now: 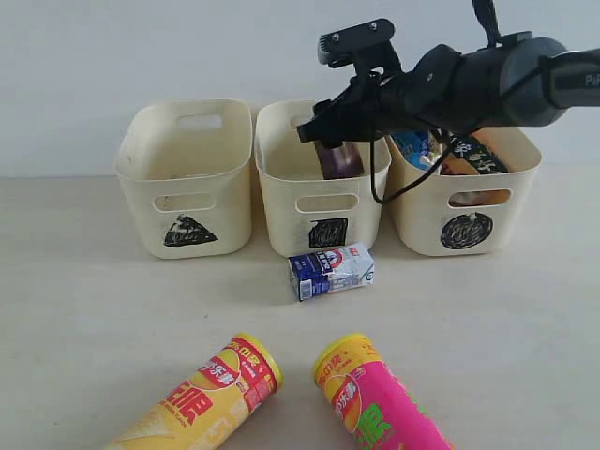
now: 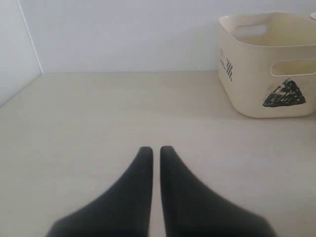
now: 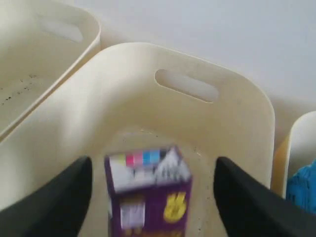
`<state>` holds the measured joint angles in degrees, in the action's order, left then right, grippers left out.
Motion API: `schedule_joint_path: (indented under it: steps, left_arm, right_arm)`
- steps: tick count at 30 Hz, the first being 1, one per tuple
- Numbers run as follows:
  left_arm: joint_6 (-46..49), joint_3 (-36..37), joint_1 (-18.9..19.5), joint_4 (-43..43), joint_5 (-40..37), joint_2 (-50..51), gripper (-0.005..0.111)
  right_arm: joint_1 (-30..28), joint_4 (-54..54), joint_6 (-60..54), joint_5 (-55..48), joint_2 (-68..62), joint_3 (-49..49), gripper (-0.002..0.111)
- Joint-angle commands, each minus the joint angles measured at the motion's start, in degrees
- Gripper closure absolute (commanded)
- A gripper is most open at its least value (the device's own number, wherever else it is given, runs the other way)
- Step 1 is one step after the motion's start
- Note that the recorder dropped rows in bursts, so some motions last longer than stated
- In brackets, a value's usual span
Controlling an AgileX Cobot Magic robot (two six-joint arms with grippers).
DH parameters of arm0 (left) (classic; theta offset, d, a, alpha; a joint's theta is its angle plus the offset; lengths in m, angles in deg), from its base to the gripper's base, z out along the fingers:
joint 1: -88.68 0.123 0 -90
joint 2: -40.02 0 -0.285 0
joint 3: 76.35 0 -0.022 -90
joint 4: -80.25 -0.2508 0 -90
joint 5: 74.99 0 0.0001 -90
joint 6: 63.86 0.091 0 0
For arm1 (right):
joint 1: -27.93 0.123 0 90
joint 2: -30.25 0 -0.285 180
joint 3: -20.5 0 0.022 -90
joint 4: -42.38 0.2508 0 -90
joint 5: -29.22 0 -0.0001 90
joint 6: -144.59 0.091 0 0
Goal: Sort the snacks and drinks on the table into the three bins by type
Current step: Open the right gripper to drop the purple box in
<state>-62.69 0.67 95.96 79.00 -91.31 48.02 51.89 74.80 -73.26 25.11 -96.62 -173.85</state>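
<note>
The right gripper (image 3: 153, 165) is open. Its two dark fingers (image 3: 64, 197) stand wide apart, with a clear gap on each side of the purple carton (image 3: 148, 197) between them. The carton is inside the middle bin (image 1: 281, 211), the one marked with a square. It stands roughly upright with its long axis up and down, and its end with the colour strip faces up toward the gripper. It looks blurred in the wrist view, and I cannot tell whether it rests on the bin's floor.

The right arm (image 1: 487, 84) enters from the right of the exterior view. It stretches about level above the circle bin (image 1: 422, 220), and its wrist dips down over the middle bin.

The left gripper (image 2: 155, 150) is closed on nothing, fingers together, well above the bench (image 1: 94, 309). It points along the bench surface, well apart from the triangle bin (image 1: 150, 202).

The circle bin holds a blue packet (image 1: 412, 145) and an orange packet (image 1: 459, 169).

Just in front of the middle bin, a blue-and-white carton (image 1: 331, 270) lies on its side, its long axis running nearly across the exterior view.

Nearer the camera, two tubes lie flat. The yellow-red tube (image 1: 211, 398) has its lid end toward the bins and slants down to the left. The pink-green tube (image 1: 375, 403) has its yellow lid toward the bins and slants down to the right.
</note>
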Motion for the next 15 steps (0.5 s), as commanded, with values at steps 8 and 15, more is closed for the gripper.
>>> schedule_joint_path:
  steps: [8, 15]
  left_arm:
    - [-0.3, 0.2, 0.0, 0.3, 0.1, -0.2, 0.102]
    - [-0.3, 0.2, 0.0, 0.3, 0.1, -0.2, 0.102]
  right_arm:
    - [0.0, 0.1, -1.6, 0.4, 1.3, -0.5, 0.036]
    - [0.0, -3.6, -7.5, -12.5, 6.9, -0.5, 0.067]
